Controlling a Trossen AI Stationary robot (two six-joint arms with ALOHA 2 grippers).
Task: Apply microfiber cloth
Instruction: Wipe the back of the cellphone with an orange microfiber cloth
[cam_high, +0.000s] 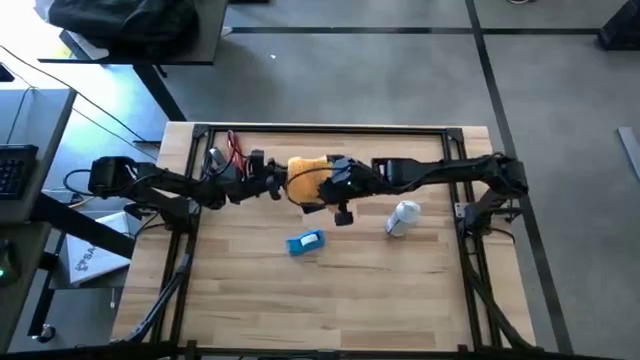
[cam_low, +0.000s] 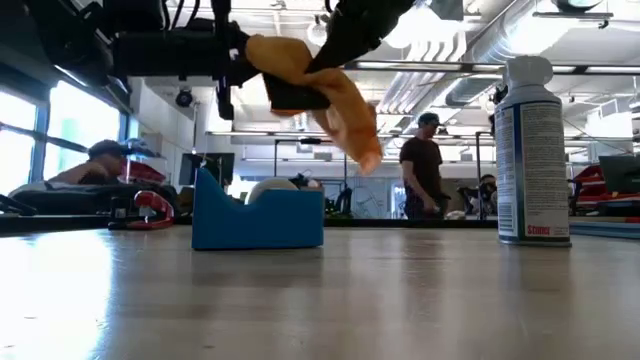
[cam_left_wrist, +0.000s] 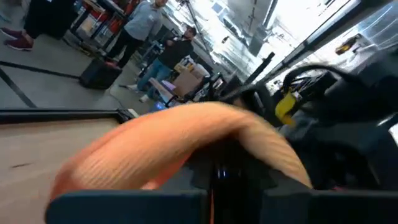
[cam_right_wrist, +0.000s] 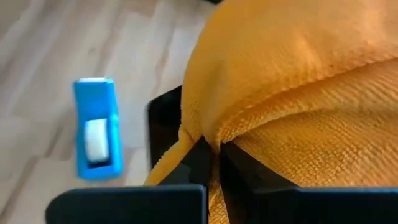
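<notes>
Holding everything up in the air over the back half of the table (cam_high: 250, 310), both arms meet in the middle here: the left gripper (cam_high: 272, 186) looks clamped on a black phone (cam_low: 292, 95), and the right gripper (cam_right_wrist: 210, 163) is pinched shut on the microfiber cloth (cam_high: 308, 172), with the orange fabric bunched between its fingertips in the right wrist view. The cloth is draped over the phone, touching it, with a loose fold hanging down below in the low view, well clear of the tabletop. So I'd say we're in the actual wiping step, cloth on the device, not the pick-up. Down on the wood there's a blue tape dispenser (cam_high: 306, 241) just in front of the pair, a white spray can (cam_high: 402, 217) off to the right side standing upright, and some red-handled thing (cam_high: 232, 150) near the back left rail, none of them touched. Next move, my guess: the right arm needs to drag the cloth across the phone's face while the left keeps it steady, with enough pressure to wipe but not enough to twist the phone out of the grip. Can't tell how much of the screen is covered, since the cloth hides most of it.
</notes>
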